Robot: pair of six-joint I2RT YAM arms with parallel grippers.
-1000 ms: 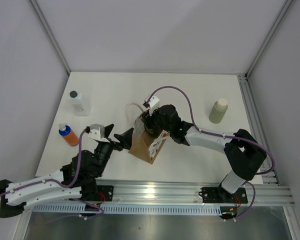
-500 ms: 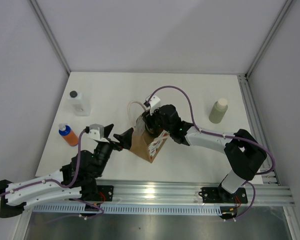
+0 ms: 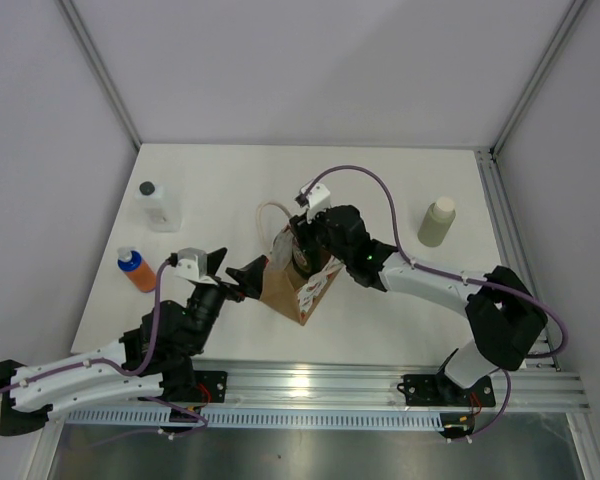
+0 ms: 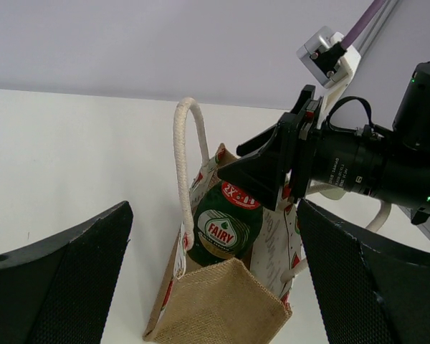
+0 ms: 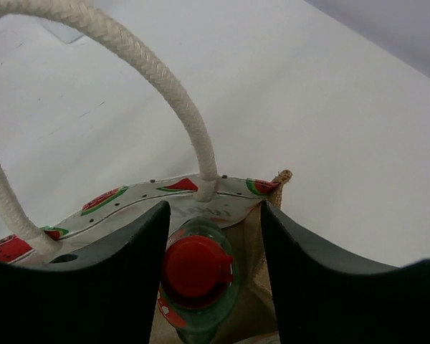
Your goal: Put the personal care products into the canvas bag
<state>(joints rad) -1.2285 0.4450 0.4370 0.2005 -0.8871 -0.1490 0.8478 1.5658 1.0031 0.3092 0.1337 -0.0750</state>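
Note:
The canvas bag point(image 3: 292, 298) stands at the table's centre front, also in the left wrist view point(image 4: 222, 308) and the right wrist view point(image 5: 129, 204). The dark bottle with red cap point(image 5: 197, 266) stands inside it, label showing point(image 4: 226, 222). My right gripper point(image 3: 303, 254) is open just above the bag mouth point(image 5: 215, 208), jaws apart on either side of the red cap. My left gripper point(image 3: 242, 270) is open at the bag's left side point(image 4: 215, 206). The clear bottle point(image 3: 160, 205), orange bottle point(image 3: 137, 270) and olive-green bottle point(image 3: 437, 221) stand on the table.
The bag's cream rope handles point(image 5: 165, 86) arch over its mouth beside my right gripper. White walls close in the table at the back and sides. An aluminium rail point(image 3: 380, 385) runs along the near edge.
My right gripper has drawn back up and slightly right from the bag, leaving the dark bottle inside. The left arm has not moved.

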